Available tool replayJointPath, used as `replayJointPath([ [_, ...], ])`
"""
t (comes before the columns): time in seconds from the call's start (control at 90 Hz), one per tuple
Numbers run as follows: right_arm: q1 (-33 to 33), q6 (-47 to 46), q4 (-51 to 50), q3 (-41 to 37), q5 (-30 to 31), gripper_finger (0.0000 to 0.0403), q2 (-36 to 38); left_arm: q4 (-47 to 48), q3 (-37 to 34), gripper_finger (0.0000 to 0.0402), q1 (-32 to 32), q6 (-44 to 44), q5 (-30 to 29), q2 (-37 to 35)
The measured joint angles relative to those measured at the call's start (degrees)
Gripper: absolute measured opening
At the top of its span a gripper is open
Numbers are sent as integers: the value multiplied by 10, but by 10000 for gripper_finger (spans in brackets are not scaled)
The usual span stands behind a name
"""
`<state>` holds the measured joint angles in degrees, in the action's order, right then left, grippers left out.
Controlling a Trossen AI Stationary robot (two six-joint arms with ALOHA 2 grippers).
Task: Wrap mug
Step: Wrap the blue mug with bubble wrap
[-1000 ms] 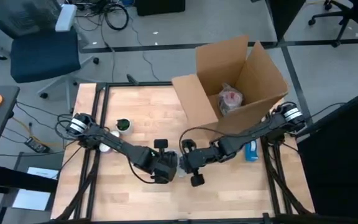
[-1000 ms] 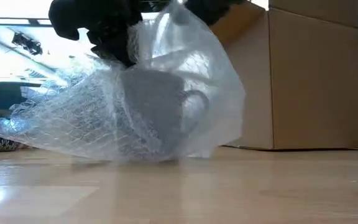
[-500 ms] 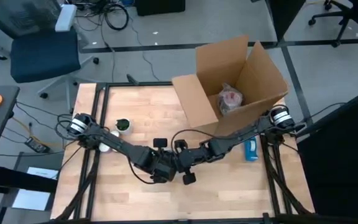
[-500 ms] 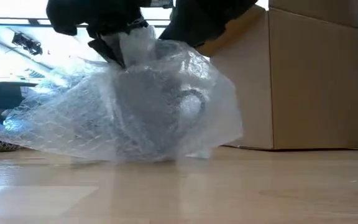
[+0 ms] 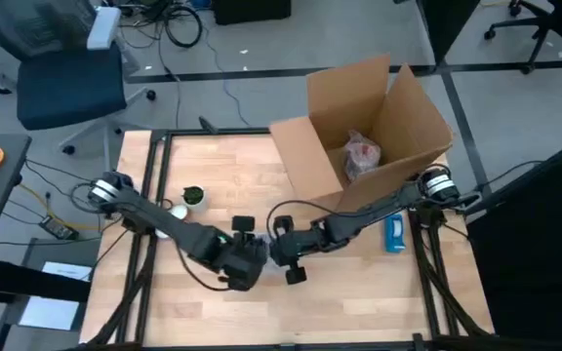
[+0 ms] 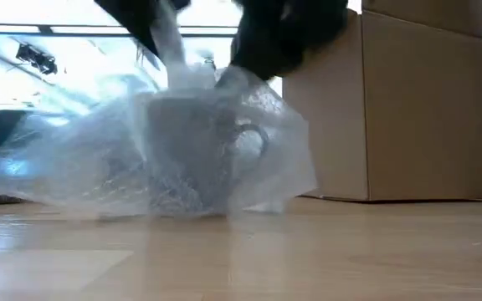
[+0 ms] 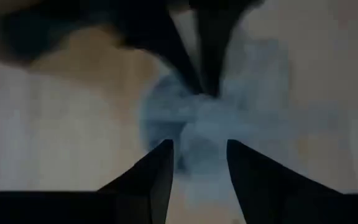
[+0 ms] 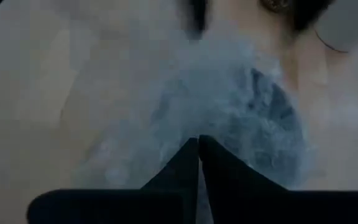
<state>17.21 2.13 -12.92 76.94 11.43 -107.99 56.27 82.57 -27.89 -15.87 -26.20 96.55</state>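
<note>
**Mug half-bundled, both grippers on the wrap**

Centre of the low view: the grey ceramic mug [image 6: 192, 146] stands upright on the pale wooden table [image 6: 308, 251], handle to the right, with the sheet of clear bubble wrap [image 6: 82, 171] draped over and around it. Much of the sheet trails flat toward the left of the frame, so the bundle is by no means closed.

From above, both dark arms meet at lower centre of the table. The right gripper [image 8: 199, 146] has its fingers pressed together, pinching what looks like a fold of the wrap above the mug. The left gripper [image 7: 197, 155] hangs over the bundle with a clear gap between its fingers; whether film runs between them I cannot tell.

My read: one side is folded over, and the loose left tail has yet to be brought across and tucked. The open brown cardboard box [image 5: 383, 122] waits at upper right, something wrapped already inside.
</note>
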Motion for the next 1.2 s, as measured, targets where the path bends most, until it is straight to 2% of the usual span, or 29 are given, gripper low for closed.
replayJointPath([
  [0.344, -7, -10, 5, -1, 9, 0, 0, 4, -2, 131, -48, -27, -15, -41],
  [0.411, -9, -10, 6, -1, 8, 0, 0, 5, -4, 131, -64, -40, -35, -41],
  [0.5, -11, -7, 6, -1, 9, 0, 0, -43, -33, 131, -85, -62, -63, -44],
  [0.589, -14, -6, 6, -1, 9, 0, 0, -130, -75, 131, -91, -65, -64, -41],
  [0.722, -19, -6, 5, -1, 9, 0, 0, -305, -137, 131, -85, 6, -36, -40],
  [0.833, -20, -6, 5, -1, 9, 0, 0, -370, -166, 131, -64, 49, -31, -40],
  [1.022, -11, -8, 6, -1, 13, 0, 0, -328, -191, 131, -16, 30, -82, -40],
  [1.2, -2, -5, 6, -1, 13, 0, 1, -328, -191, 131, 12, 46, -87, -40],
])
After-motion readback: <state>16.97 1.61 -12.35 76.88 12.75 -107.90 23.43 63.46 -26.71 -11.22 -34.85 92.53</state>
